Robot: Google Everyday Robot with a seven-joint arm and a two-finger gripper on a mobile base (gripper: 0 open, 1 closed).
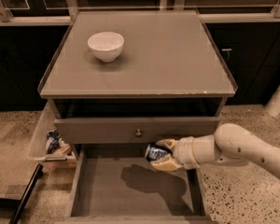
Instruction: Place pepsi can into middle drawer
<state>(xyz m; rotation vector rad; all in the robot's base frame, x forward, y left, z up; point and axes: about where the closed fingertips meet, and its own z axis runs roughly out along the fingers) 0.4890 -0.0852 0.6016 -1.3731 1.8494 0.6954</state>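
The pepsi can [155, 152], dark blue with light markings, lies on its side in my gripper [162, 155]. The gripper's tan fingers [167, 163] are shut on it from above and below. The white arm reaches in from the right. The can hangs over the back right part of the open middle drawer [107, 190], a wide grey box with a flat floor. It is just below the front of the knobbed drawer [138, 129]. The arm's shadow lies on the drawer floor.
A white bowl [105, 45] stands on the cabinet top at the back left. A clear bin [49, 141] with snack packets hangs at the cabinet's left side. A dark pole [25, 195] leans at the lower left. Dark cabinets stand behind.
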